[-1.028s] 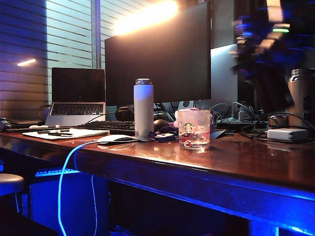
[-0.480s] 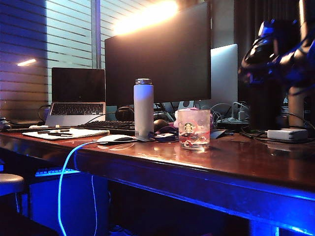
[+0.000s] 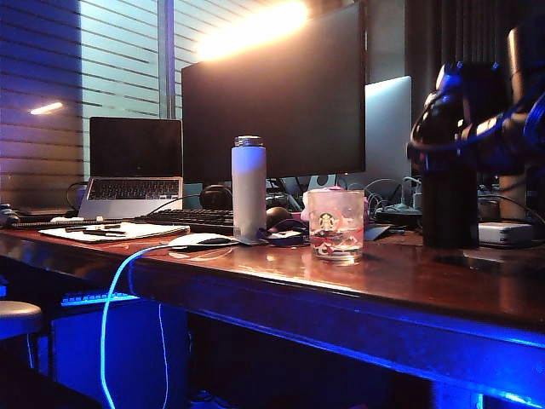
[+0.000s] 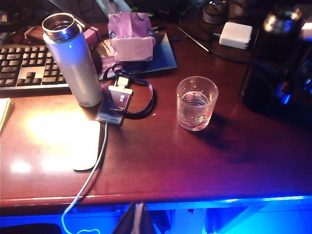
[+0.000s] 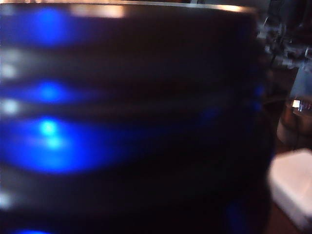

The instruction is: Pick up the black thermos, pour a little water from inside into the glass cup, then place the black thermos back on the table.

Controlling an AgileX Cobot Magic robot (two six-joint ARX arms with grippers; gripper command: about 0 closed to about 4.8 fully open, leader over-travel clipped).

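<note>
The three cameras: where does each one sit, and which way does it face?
Exterior view: low at the table edge, facing the monitor; right arm at black thermos.
Left wrist view: above, looking down on glass cup; almost none of the left gripper shows.
Right wrist view: pressed against thermos; no fingers visible.
Shared: thermos in all three.

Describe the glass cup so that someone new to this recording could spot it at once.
Start at the big dark monitor behind the table. In front of its right half, near the table's front edge, stands the glass cup. It is short and clear with a round green logo, unlike the tall white bottle and the black thermos flanking it.
</note>
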